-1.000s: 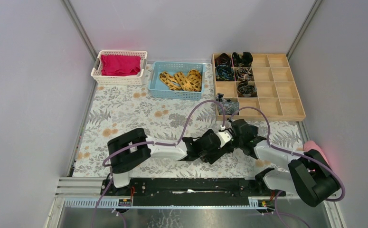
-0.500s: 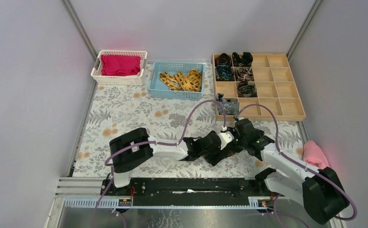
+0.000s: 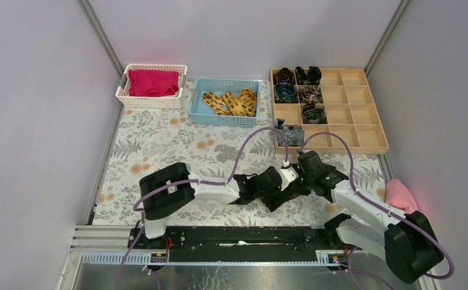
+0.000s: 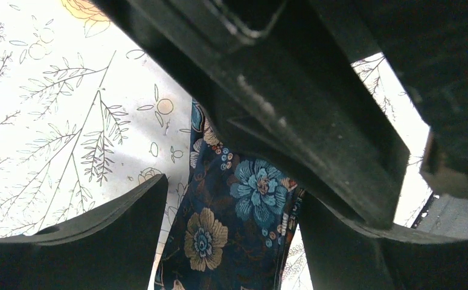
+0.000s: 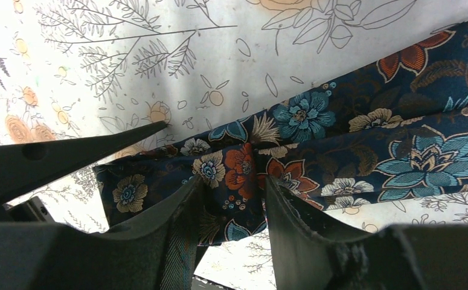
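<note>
A navy strip of flower-print fabric (image 5: 352,139) lies on the flower-print table cover, mid-table toward the front. My right gripper (image 5: 232,181) is part open around it, and the cloth bunches into creases between its fingers (image 5: 291,229). The same fabric (image 4: 231,223) runs flat through the wide gap of my left gripper (image 4: 234,190), which stands open around it, the right arm's dark body looming just above. In the top view the left gripper (image 3: 282,186) and right gripper (image 3: 299,180) meet tip to tip and hide the strip.
At the back stand a white basket (image 3: 122,90) with red cloth, a blue basket (image 3: 198,115) with yellow bands, and a wooden compartment tray (image 3: 352,115) with dark rolled bands in several cells. A pink cloth (image 3: 400,194) lies at the right edge.
The right arm's base and elbow have swung outward, uncovering more of the pink cloth. Both grippers stay together at mid-table, shifted only slightly.
</note>
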`<state>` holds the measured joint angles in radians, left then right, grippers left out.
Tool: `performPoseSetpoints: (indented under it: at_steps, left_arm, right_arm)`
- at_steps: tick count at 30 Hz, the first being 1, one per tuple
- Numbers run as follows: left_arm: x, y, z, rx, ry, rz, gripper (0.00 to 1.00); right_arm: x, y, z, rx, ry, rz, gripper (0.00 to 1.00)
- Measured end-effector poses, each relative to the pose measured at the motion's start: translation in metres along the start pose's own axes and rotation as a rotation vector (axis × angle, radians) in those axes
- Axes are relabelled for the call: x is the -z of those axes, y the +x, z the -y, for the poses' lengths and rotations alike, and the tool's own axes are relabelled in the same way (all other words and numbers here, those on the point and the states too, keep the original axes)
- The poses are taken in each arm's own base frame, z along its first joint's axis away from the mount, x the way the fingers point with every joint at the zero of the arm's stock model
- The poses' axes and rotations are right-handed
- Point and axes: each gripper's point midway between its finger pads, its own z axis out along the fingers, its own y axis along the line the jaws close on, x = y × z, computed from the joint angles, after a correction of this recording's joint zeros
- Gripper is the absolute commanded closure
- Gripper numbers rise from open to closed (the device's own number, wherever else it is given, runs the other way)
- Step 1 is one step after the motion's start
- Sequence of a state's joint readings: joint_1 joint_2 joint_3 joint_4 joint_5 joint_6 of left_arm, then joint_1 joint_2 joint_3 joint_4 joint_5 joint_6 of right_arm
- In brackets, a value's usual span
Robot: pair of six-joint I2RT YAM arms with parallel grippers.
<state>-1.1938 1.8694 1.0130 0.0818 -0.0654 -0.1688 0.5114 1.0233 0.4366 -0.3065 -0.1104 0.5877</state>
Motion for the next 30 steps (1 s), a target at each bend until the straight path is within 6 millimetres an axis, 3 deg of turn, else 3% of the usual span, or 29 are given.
performPoseSetpoints:
  at_steps: [8, 14, 18, 21, 24, 30]
  left_arm:
    - [0.017, -0.004, 0.019, 0.01, 0.115, -0.022, 0.09]
    - [0.052, -0.036, 0.054, 0.013, 0.307, 0.044, 0.07]
    - [0.079, -0.061, 0.063, 0.008, 0.359, 0.121, 0.06]
    - [0.096, -0.075, 0.058, 0.01, 0.354, 0.181, 0.06]
    - [0.103, -0.079, 0.04, 0.034, 0.312, 0.208, 0.06]
    - [0.1, -0.057, -0.003, 0.128, 0.199, 0.187, 0.06]
  right_arm:
    - [0.001, -0.001, 0.003, 0.003, 0.024, -0.005, 0.52]
    - [0.008, -0.007, -0.001, 0.009, 0.018, 0.015, 0.52]
    - [0.009, -0.005, 0.001, 0.012, 0.024, 0.009, 0.5]
    - [0.01, -0.006, 0.002, 0.017, 0.032, 0.011, 0.51]
    - [0.011, -0.01, 0.0, 0.021, 0.036, 0.019, 0.52]
    - [0.011, -0.011, 0.002, 0.028, 0.047, 0.022, 0.5]
